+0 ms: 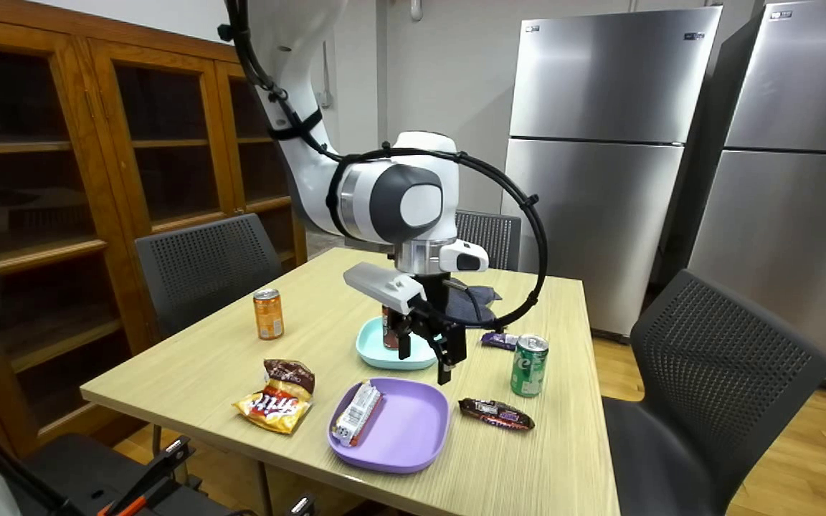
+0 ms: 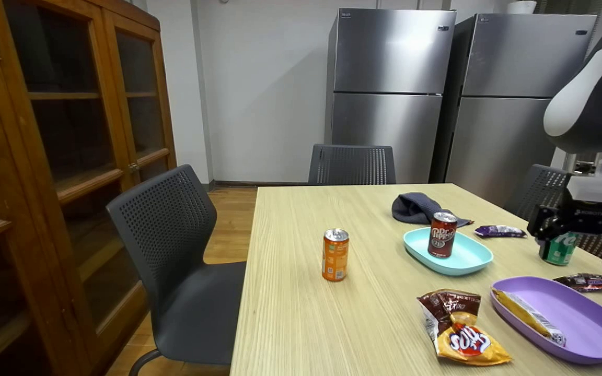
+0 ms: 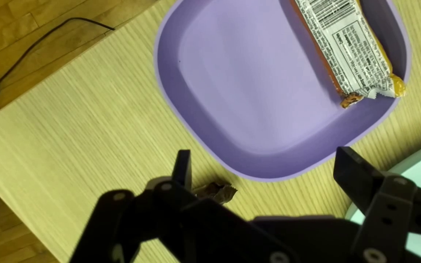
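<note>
My gripper is open and empty above the table; its spread fingers also show in the wrist view. It is nearest to a purple plate, which fills the upper wrist view. A wrapped snack bar, white with yellow edges, lies at one side in this plate. A dark wrapped bar lies on the table beside the plate; its end shows by a finger in the wrist view. A teal plate holds an upright dark red can, partly hidden behind the gripper in an exterior view.
A green can and an orange can stand upright on the table. A brown and yellow snack bag, a purple wrapped bar and a dark cloth lie there too. Chairs surround the table.
</note>
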Motion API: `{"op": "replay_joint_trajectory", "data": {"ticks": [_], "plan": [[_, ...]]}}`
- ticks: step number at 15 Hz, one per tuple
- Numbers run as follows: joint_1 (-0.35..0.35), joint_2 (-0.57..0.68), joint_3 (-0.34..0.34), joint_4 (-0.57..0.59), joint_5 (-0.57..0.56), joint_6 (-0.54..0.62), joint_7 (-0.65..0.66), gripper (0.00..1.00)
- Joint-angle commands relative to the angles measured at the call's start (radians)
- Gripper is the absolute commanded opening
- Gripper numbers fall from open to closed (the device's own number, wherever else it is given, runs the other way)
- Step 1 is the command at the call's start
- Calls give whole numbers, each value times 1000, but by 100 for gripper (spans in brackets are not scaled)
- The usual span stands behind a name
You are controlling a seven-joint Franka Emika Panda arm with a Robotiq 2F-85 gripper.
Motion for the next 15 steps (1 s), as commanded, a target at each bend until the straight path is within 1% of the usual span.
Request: {"op": "replay_joint_trajectory", "data": {"ticks": [1,8,15], "plan": [[18,29,-2,31,7,-5,74,100],[22,148,-20,153,97,-28,263,100],[9,257,-49,276,196,-39,354,100]]}}
